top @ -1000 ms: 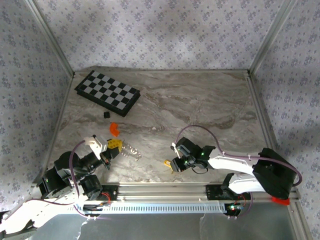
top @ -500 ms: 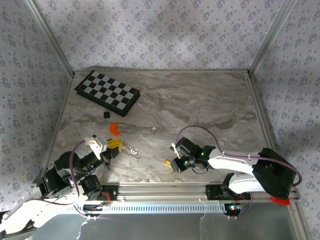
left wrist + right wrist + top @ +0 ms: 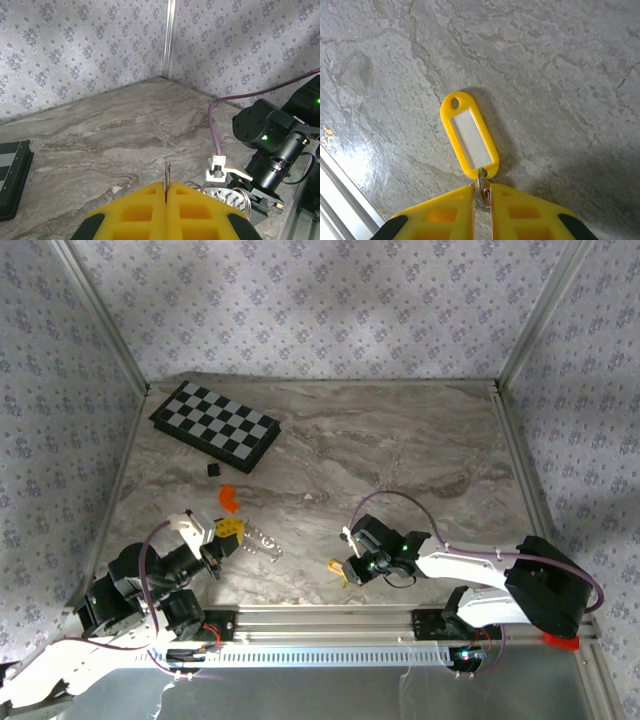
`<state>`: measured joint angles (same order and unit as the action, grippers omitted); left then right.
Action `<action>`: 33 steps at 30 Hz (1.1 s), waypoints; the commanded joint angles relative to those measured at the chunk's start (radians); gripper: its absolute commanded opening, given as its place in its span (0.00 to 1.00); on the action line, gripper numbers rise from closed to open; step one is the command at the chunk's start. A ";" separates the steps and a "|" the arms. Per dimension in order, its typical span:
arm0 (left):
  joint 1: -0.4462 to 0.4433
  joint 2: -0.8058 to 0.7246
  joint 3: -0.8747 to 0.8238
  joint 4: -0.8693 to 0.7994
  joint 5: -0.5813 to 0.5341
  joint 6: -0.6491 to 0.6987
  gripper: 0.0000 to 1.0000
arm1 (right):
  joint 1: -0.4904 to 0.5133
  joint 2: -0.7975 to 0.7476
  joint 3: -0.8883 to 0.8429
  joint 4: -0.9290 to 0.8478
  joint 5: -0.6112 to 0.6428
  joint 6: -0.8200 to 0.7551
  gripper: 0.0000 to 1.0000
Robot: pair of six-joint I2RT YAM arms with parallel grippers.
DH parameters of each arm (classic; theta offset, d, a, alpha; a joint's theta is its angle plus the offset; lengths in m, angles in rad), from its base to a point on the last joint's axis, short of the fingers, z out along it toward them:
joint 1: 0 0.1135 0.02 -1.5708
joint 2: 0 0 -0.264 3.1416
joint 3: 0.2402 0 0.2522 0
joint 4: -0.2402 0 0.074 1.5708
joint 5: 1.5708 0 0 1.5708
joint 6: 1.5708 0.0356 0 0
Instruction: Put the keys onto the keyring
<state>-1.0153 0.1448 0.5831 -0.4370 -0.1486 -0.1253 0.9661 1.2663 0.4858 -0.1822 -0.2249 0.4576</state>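
Note:
The keyring (image 3: 167, 176) is a thin silver ring that stands on edge between the yellow pads of my left gripper (image 3: 165, 189), which is shut on it. Its cluster of silver loops (image 3: 234, 196) hangs in the air above the marble. From above, the keyring (image 3: 262, 543) trails right of my left gripper (image 3: 228, 531). The keys (image 3: 469, 135) are a yellow tag on a small ring with a silver key. They lie flat on the table. My right gripper (image 3: 481, 193) is closing on the small ring and the key head. The top view shows the keys (image 3: 337, 571) at the tip of my right gripper (image 3: 347, 570).
A black-and-white checkerboard (image 3: 214, 426) lies at the back left. An orange curved piece (image 3: 229, 499) and a small black bit (image 3: 211, 469) sit between it and my left arm. The aluminium rail (image 3: 330, 621) runs along the near edge. The right arm (image 3: 270, 145) looms close in the left wrist view.
The right gripper's jaws have narrowed onto the keys. Both arms stay where they were, and the keyring has not moved.

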 commanded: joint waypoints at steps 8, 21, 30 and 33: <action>-0.005 -0.001 0.011 0.062 0.018 -0.007 0.00 | -0.001 -0.044 0.002 -0.011 0.013 -0.048 0.02; -0.004 0.059 0.043 0.106 0.211 0.006 0.00 | 0.111 -0.477 0.038 -0.048 0.083 -0.230 0.00; -0.005 0.140 0.069 0.174 0.403 0.036 0.00 | 0.129 -0.501 0.232 0.034 -0.211 -0.358 0.00; -0.005 0.156 0.085 0.168 0.438 0.064 0.00 | 0.151 -0.502 0.265 0.099 -0.280 -0.384 0.00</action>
<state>-1.0153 0.2955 0.6094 -0.3389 0.2085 -0.1009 1.1000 0.7666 0.7040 -0.1574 -0.3740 0.1333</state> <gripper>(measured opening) 0.047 0.052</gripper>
